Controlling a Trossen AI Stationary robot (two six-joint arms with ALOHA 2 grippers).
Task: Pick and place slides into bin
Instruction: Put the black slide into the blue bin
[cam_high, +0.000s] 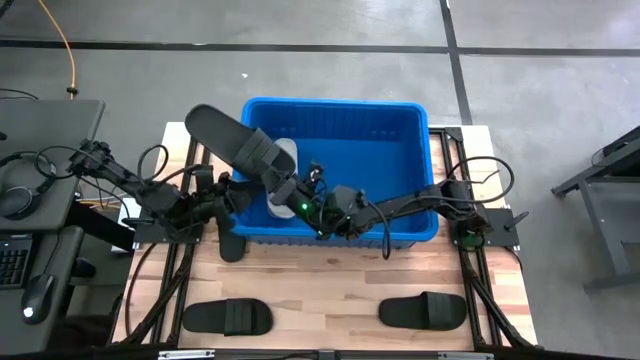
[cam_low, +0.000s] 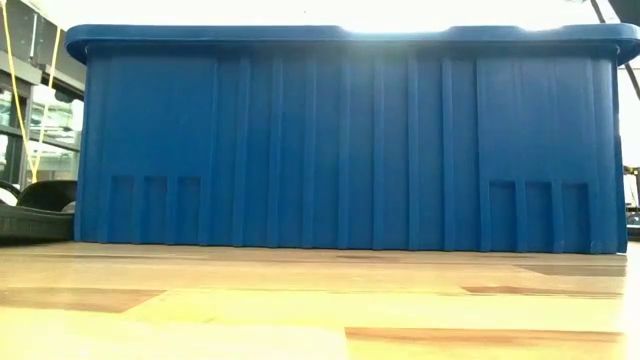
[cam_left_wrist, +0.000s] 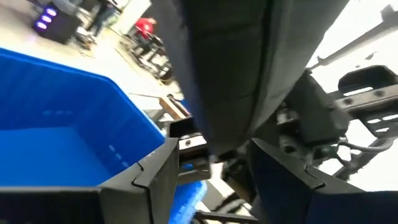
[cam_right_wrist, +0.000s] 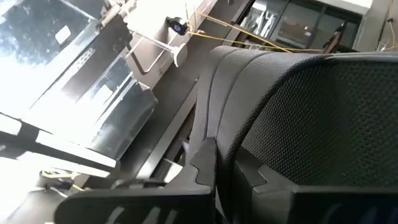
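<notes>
A black slide (cam_high: 225, 135) hangs slanted over the left near corner of the blue bin (cam_high: 340, 102), with both grippers on its near end. My left gripper (cam_high: 248, 192) comes in from the left and has the slide (cam_left_wrist: 236, 74) between its spread fingers. My right gripper (cam_high: 305, 205) reaches in from the right over the bin's near wall, shut on the slide's ribbed strap (cam_right_wrist: 311, 112). A light slide (cam_high: 286, 160) lies inside the bin, partly hidden under the black one. The low view shows mostly the bin's wall (cam_low: 340, 140). My left gripper (cam_left_wrist: 211, 162) has the black slide's near part (cam_left_wrist: 217, 134) between its two fingers, one finger (cam_left_wrist: 146, 180) on each side. It comes roughly level from the table's left. The slide is lifted clear and rises away from the fingers, out over the bin's corner. My right gripper (cam_right_wrist: 214, 158) pinches a thin edge of the slide's strap (cam_right_wrist: 208, 140) between its shut fingers. It comes from the table's right, slanting slightly upward. The strap bulges up past the fingers, and the slide is clear of the table.
Two black slides (cam_high: 228, 317) (cam_high: 422, 310) lie near the table's front edge. Another black slide (cam_high: 232, 248) sits by the bin's left near corner; it shows at the low view's left (cam_low: 35, 215). A desk with a keyboard and mouse (cam_high: 35, 295) stands left of the table.
</notes>
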